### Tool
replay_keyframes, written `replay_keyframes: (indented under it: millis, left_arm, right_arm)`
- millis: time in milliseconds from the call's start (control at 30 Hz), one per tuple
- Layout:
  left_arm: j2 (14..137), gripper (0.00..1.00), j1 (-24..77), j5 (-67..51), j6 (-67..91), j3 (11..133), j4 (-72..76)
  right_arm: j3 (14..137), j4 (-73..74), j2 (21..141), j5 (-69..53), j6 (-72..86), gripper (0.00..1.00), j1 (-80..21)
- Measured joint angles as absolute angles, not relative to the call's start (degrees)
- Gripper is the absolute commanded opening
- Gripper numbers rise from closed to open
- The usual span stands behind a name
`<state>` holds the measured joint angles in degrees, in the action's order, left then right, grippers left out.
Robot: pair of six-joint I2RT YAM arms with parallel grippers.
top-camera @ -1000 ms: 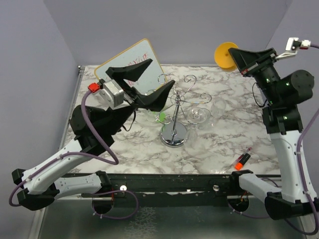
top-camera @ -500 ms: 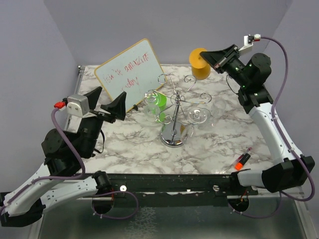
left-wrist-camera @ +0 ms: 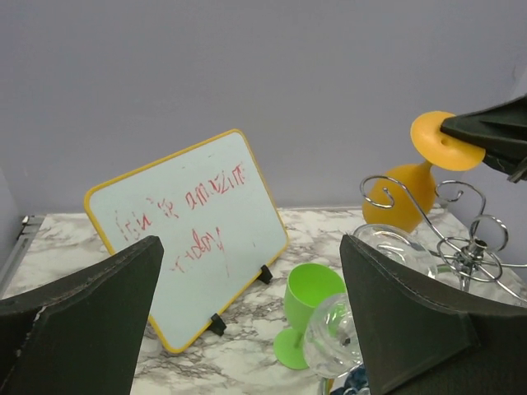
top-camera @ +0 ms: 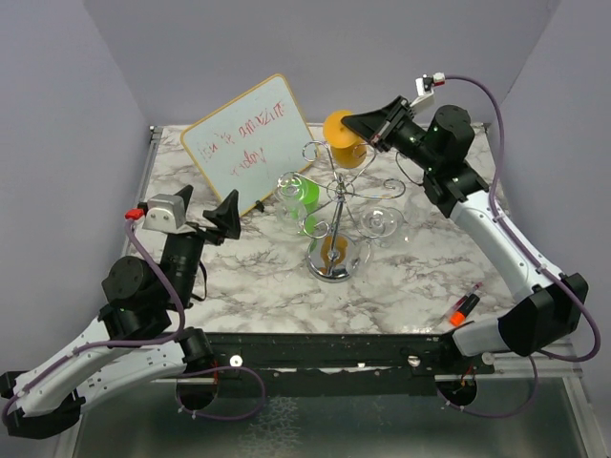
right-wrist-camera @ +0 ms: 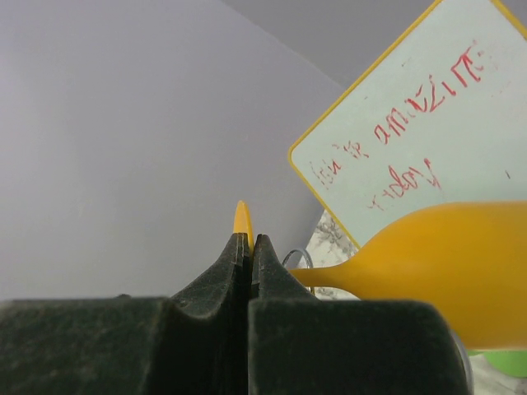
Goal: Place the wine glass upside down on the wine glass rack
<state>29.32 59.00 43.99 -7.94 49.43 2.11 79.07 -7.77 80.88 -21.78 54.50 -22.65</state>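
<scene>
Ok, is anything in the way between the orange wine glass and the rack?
Nothing visible. The orange wine glass, its foot in the right gripper, is beside the wine glass rack's rear arms; clear glasses hang on nearer ones.

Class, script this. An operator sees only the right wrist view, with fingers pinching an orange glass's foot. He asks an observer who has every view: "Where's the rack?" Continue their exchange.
Observer: The rack stands midway between both arms. Your orange glass hangs bowl-down by its far arms, not hooked on as far as I can tell.
Operator: Where's the left arm?
Observer: The left gripper is open and empty, near the whiteboard.
Operator: Any other glasses?
Observer: A green glass stands upright left of the rack.
</scene>
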Motion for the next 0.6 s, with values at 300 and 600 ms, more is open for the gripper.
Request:
replay_keyframes:
  millis: [300,600]
  left_arm:
    - [29.3,0.89,59.0,49.4,-7.5,47.7,3.7]
    - [28.3,0.91,59.0,50.2,-7.5,42.8,7.6]
  right_arm:
    - [76.7,-5.4,80.1,-20.4,55.2,0.01,-25.2]
    - [75.7,-1.4,75.2,-18.2,57.3,0.01,-26.9]
